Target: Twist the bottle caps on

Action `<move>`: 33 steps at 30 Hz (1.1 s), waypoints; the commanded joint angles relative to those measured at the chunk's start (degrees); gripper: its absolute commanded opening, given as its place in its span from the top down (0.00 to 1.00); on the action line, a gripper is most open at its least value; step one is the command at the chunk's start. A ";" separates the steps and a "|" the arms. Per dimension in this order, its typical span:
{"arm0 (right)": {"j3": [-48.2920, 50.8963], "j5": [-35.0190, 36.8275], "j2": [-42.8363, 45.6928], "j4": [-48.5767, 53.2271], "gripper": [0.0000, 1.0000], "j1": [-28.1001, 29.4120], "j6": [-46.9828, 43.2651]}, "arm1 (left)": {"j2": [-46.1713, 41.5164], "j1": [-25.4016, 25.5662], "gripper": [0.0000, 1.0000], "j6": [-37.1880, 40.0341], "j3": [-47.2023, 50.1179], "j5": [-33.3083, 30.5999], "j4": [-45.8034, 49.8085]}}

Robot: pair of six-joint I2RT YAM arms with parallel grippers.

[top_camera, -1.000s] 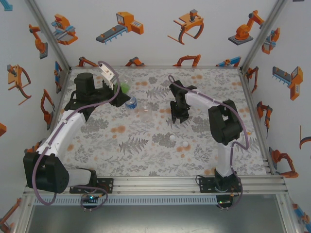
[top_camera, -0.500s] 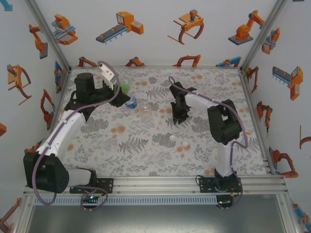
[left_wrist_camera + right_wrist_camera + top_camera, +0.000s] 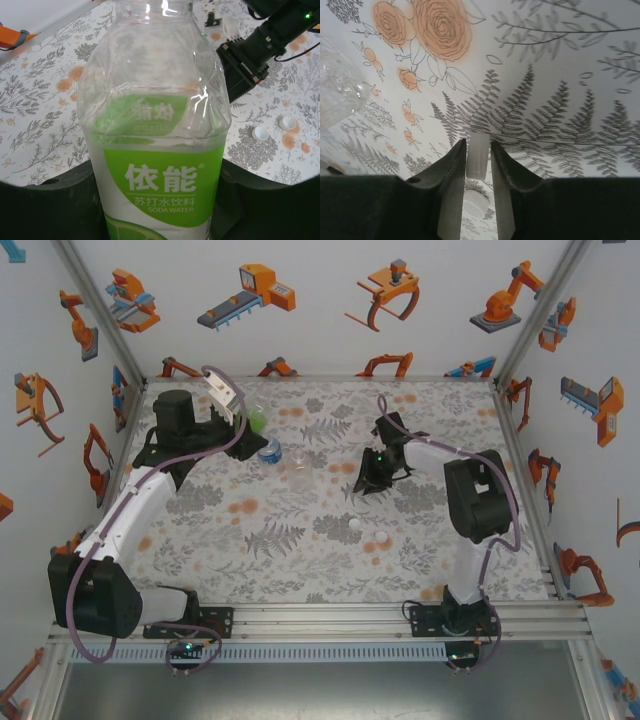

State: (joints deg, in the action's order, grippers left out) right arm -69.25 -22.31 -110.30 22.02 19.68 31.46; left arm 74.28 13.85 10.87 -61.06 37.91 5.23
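The right gripper (image 3: 478, 167) had clenched on a white cap (image 3: 478, 152) and its wrist had tipped from upright, so that cap looked ready to go to a bottle. The right wrist view showed the cap pinched edge-on between its jaws, too small to tell from above. The left wrist view showed the green-labelled bottle (image 3: 160, 150) clamped in the left gripper (image 3: 243, 422).

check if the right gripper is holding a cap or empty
Holding one: in the right wrist view the right gripper is shut on a white cap, pinched edge-on.
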 commanded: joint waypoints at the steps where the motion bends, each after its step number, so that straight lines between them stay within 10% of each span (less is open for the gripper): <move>1: 4.31 0.82 1.36 -1.32 0.65 -2.98 0.27 | 0.06 0.02 0.96 0.77 -1.38 -0.18 0.93; 20: -6.55 23.35 5.45 12.76 0.42 3.19 -6.75 | 0.16 -0.01 0.95 0.99 -1.75 -0.48 1.53; 33: -10.38 27.04 -0.32 13.49 0.49 8.79 -6.44 | -0.10 0.00 0.95 0.48 -1.70 -0.22 1.05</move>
State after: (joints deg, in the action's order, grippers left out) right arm -78.72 2.72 -109.62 34.02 28.10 25.43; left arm 74.76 13.85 11.25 -61.06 37.06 6.90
